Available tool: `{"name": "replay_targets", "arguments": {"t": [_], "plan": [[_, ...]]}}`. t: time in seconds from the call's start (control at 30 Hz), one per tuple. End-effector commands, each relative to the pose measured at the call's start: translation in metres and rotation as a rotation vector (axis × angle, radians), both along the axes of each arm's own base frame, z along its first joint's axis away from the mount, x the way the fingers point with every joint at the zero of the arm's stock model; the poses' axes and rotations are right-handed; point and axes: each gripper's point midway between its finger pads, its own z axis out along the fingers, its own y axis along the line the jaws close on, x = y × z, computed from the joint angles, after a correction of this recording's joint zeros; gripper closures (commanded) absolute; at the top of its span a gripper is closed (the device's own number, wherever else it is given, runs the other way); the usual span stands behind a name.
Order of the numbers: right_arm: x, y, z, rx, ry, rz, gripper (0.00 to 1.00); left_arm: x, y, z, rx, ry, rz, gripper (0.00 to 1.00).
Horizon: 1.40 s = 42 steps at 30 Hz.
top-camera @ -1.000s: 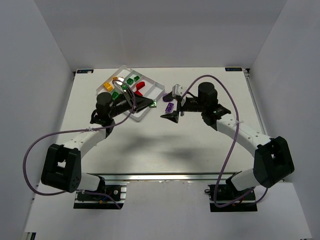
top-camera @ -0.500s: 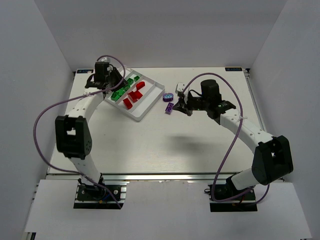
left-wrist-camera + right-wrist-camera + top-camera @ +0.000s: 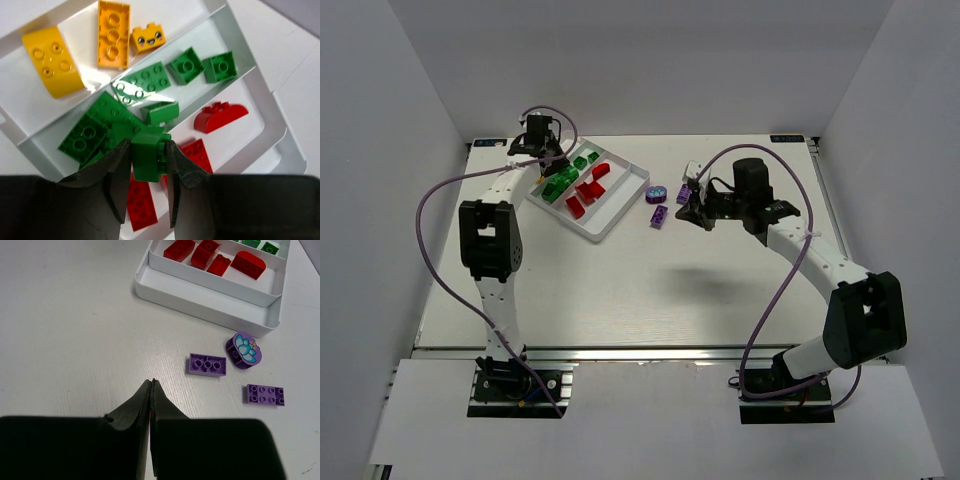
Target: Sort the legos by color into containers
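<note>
Legos (image 3: 112, 32): three purple ones (image 3: 207, 364) lie just beside the white tray (image 3: 200, 307), the rest inside it.
My right gripper (image 3: 151, 382) is pinched shut on nothing, short of the tray; farther off, my left gripper (image 3: 147, 146) clamps a green brick (image 3: 147, 161) above the tray's middle compartments.

A big white table (image 3: 640, 300) fills the middle of the top view. Its top is smooth, with very thin lines running across it. Three plain walls stand around it: a back wall (image 3: 640, 60), a left wall (image 3: 390, 200) and a right wall (image 3: 905, 150), all pale grey-white. A silver metal rail (image 3: 640, 352) runs along the near edge of the table. Small dark clips (image 3: 488, 143) sit at the two far corners. The light is soft and even, and it leaves faint grey shadows (image 3: 705, 278) on the table top
</note>
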Motion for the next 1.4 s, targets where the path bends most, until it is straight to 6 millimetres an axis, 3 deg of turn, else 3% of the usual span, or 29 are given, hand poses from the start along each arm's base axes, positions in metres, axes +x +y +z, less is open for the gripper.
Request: {"name": "replay_targets", "arguments": {"t": [0.0, 0.03, 0.1, 0.27, 0.63, 0.7, 0.9, 0.97, 1.13, 1.27, 1.3, 1.33, 1.37], "plan": [[-0.004, -0.002, 0.001, 0.020, 0.022, 0.009, 0.96, 0.017, 0.004, 0.022, 0.016, -0.058, 0.011, 0.91], [-0.004, -0.002, 0.001, 0.021, 0.026, 0.008, 0.95, 0.022, 0.002, 0.027, 0.010, -0.071, 0.007, 0.91], [-0.004, -0.003, -0.001, 0.022, 0.035, 0.007, 0.94, 0.025, 0.001, 0.014, 0.008, -0.044, 0.007, 0.90], [-0.004, -0.005, -0.002, 0.027, 0.047, -0.002, 0.93, 0.033, 0.002, 0.004, 0.012, -0.035, 0.017, 0.89], [-0.003, -0.010, -0.003, 0.037, 0.060, -0.019, 0.92, 0.031, 0.007, -0.011, 0.030, -0.002, 0.039, 0.82], [-0.002, -0.010, -0.002, 0.039, 0.059, -0.019, 0.92, 0.031, 0.007, -0.011, 0.027, 0.000, 0.037, 0.75], [-0.002, -0.011, -0.004, 0.035, 0.063, -0.020, 0.89, 0.032, 0.005, -0.010, 0.019, 0.000, 0.031, 0.39], [-0.003, -0.011, -0.004, 0.032, 0.064, -0.022, 0.87, 0.032, 0.006, -0.006, 0.022, -0.004, 0.031, 0.34], [0.001, -0.013, -0.005, 0.018, 0.060, -0.038, 0.75, 0.035, 0.007, 0.012, 0.014, -0.037, 0.026, 0.32], [0.012, -0.016, -0.009, -0.004, 0.090, -0.092, 0.57, 0.035, 0.007, 0.049, 0.012, -0.108, 0.005, 0.32], [0.014, -0.017, -0.011, -0.009, 0.105, -0.107, 0.43, 0.033, 0.007, 0.057, 0.015, -0.120, -0.002, 0.31], [0.014, -0.018, -0.016, -0.022, 0.144, -0.122, 0.32, 0.028, 0.007, 0.080, 0.020, -0.159, -0.008, 0.30], [0.020, -0.016, -0.016, -0.029, 0.161, -0.129, 0.23, 0.024, 0.009, 0.090, 0.030, -0.178, -0.016, 0.29]]}}
